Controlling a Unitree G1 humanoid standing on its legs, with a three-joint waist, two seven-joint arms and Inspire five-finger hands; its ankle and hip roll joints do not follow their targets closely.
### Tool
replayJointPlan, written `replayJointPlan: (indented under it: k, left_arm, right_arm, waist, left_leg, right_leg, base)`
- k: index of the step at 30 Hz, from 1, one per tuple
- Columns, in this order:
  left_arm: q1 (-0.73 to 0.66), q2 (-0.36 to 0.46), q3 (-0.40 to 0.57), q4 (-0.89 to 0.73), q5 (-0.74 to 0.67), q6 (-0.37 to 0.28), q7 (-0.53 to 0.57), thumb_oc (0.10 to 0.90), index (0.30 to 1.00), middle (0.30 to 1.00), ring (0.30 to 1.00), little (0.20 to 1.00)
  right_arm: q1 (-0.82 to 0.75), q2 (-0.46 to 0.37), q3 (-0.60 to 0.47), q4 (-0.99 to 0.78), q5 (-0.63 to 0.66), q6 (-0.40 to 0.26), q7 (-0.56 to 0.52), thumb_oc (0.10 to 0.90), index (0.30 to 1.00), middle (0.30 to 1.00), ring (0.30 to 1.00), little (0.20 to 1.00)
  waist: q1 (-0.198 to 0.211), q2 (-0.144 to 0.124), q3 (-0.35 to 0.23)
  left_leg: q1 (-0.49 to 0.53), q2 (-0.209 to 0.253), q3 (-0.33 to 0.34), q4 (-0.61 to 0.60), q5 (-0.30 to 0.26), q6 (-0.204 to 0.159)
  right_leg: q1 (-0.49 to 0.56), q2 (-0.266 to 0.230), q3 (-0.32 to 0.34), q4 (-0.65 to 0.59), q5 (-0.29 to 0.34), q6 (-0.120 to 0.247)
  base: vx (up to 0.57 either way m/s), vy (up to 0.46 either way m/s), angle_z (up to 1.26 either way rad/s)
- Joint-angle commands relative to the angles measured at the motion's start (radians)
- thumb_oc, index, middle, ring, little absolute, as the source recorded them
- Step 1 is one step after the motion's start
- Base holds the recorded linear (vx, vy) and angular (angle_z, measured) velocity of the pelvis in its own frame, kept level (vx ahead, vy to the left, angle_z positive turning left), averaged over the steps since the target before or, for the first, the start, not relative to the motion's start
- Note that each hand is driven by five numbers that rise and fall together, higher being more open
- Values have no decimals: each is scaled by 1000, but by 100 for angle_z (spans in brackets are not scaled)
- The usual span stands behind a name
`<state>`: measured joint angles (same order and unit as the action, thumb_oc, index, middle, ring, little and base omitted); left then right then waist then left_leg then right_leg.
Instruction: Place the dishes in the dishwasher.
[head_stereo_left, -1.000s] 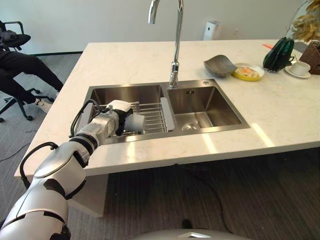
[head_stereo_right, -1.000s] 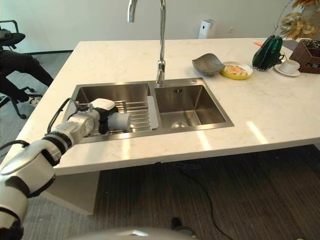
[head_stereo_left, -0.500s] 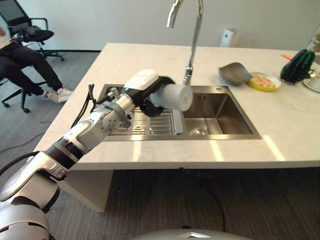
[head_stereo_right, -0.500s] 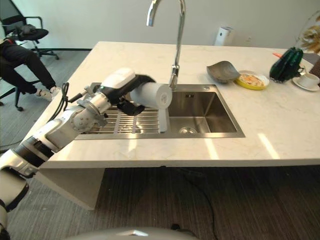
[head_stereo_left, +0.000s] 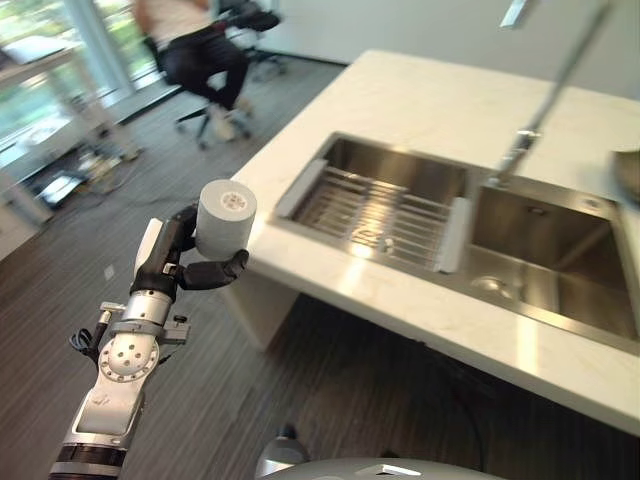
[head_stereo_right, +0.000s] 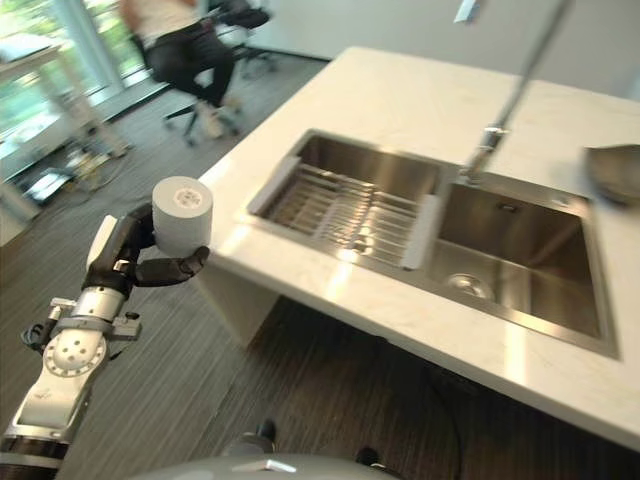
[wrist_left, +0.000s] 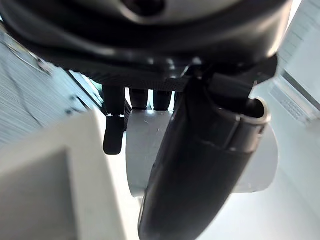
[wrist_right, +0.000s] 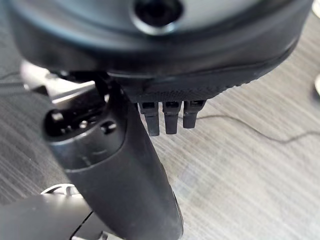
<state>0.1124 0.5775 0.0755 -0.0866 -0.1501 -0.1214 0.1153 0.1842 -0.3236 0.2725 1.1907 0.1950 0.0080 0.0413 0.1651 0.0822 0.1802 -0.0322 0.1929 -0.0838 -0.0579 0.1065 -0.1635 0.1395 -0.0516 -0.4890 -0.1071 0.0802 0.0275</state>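
Left eye view: left hand (head_stereo_left: 168, 262) raised, fingers curled round white cup (head_stereo_left: 224, 217) (held upside down), beside counter (head_stereo_left: 400, 300); right hand (wrist_right: 125, 165) relaxed

a pale grey cup (head_stereo_left: 225, 218) sat in the black left hand (head_stereo_left: 178, 262); steel-silver sink (head_stereo_left: 560, 262), cream marble-veined counter (head_stereo_left: 420, 100), dark striped floor (head_stereo_left: 60, 300).

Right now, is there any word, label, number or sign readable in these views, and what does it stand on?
None can be read.
Cup, held in the left hand out beside the counter: a faint round mark on its upturned base, too blurred to read.
Sink, dish rack and faucet: no print visible.
Right hand, over the floor: no print in view.
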Motion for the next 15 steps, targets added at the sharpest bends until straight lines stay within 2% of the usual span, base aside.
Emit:
replayJointPlan:
  k: [1,3,5,8,9,10,12,14,15]
  left_arm:
    - [-110,64,141,-83,26,-112,55,400,300,300,300,300]
    - [-40,51,193,-65,26,-121,65,400,300,300,300,300]
    - [7,30,239,-46,21,-127,79,400,300,300,300,300]
    - [-18,-16,179,-31,34,-129,80,400,300,300,300,300]
    - [-29,-10,145,-33,64,-126,73,400,300,300,300,300]
    - [-33,-11,139,-32,67,-126,76,400,300,300,300,300]
    - [-33,6,117,-54,83,-127,68,400,300,300,300,300]
    - [-29,4,117,-59,84,-125,68,400,300,300,300,300]
    - [-24,9,115,-64,89,-125,64,400,300,300,300,300]
  right_arm:
    - [-114,-5,-89,-13,0,-52,1,800,900,900,900,900]
    - [-109,-15,-112,11,-1,-45,-7,800,900,900,900,900]
    - [-115,-23,-122,30,-6,-37,-10,800,900,900,900,900]
    - [-157,-37,-190,161,-12,-8,-76,800,900,900,900,900]
    - [-183,-40,-237,179,6,0,-87,800,900,900,900,900]
    - [-184,-40,-241,182,6,0,-88,800,900,900,900,900]
    - [-179,-49,-272,182,33,-4,-89,800,900,900,900,900]
    - [-176,-50,-272,182,34,-5,-89,800,900,900,900,900]
    - [-180,-55,-278,176,32,-5,-92,800,900,900,900,900]
  waist:
    - [-13,23,-13]
    - [-12,25,-13]
    - [1,18,-18]
    - [13,37,-48]
    - [-13,36,-78]
    - [-14,37,-78]
    - [-41,39,-96]
    - [-45,40,-99]
    - [-47,36,-101]
  left_leg:
    - [-100,72,290,18,135,-35]
    - [-56,117,329,43,107,-60]
    - [-16,135,298,70,87,-68]
    - [47,170,284,93,70,-76]
    - [85,201,359,94,73,-82]
    - [85,200,354,87,76,-83]
    - [105,201,423,53,60,-84]
    - [105,197,419,48,59,-80]
    - [103,194,437,30,38,-84]
  right_leg:
    - [10,-67,-67,20,-142,91]
    - [6,-86,-89,24,-147,91]
    - [-6,-109,-109,26,-129,91]
    - [0,-163,-231,33,-96,106]
    - [-4,-185,-282,36,-79,108]
    - [0,-185,-289,36,-78,110]
    - [-3,-196,-321,44,-58,118]
    - [0,-199,-327,44,-55,122]
    - [-1,-209,-337,48,-46,123]
  base:
    - [-203,13,164]
    - [-238,71,156]
    - [-246,151,105]
    - [-263,278,92]
    - [-153,252,112]
    - [-145,281,138]
    - [-105,266,155]
    - [-46,154,147]
    - [-11,398,142]
